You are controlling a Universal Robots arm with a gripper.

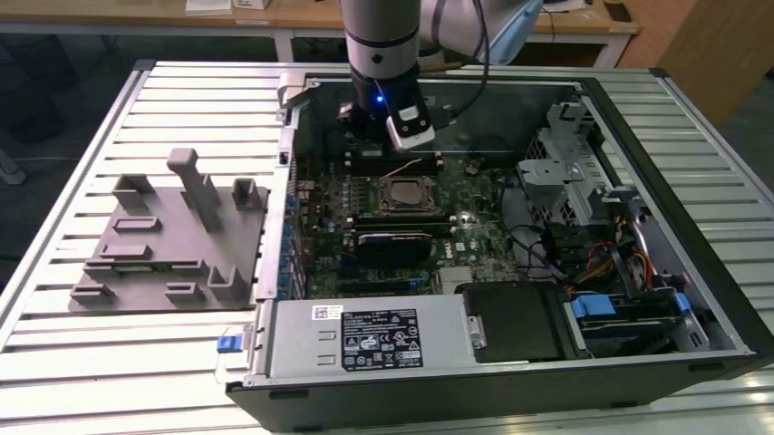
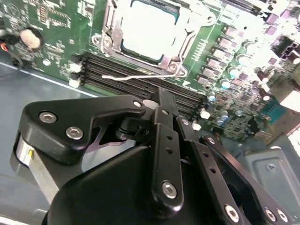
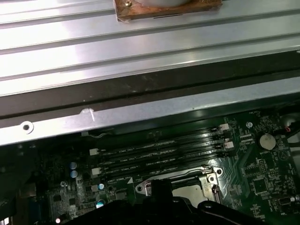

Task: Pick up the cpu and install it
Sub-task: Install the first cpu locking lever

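Right up close in the second wrist view is the gripper, all black links and silver screw heads. From this angle I cannot tell whether the jaws are open or closed, or whether anything is between them.

Just past its tip run the dark memory slots, and beyond them, there it is: the cpu, its bright silver-white top lying flat inside the metal-rimmed socket frame on the green motherboard. A thin wire lever sticks out at an angle from the socket's corner, over the memory slots. A round coin battery sits off near the board's edge.

In the first wrist view, a sliver of the cpu glints just beside the gripper, with the memory slots beyond.

In the exterior view, the open computer case lies on the ribbed metal bench. The gripper hangs inside the case over the far end of the motherboard, near the cpu but apart from it. On the exterior view's left, a grey holder block with upright posts rests on the bench beside the case.
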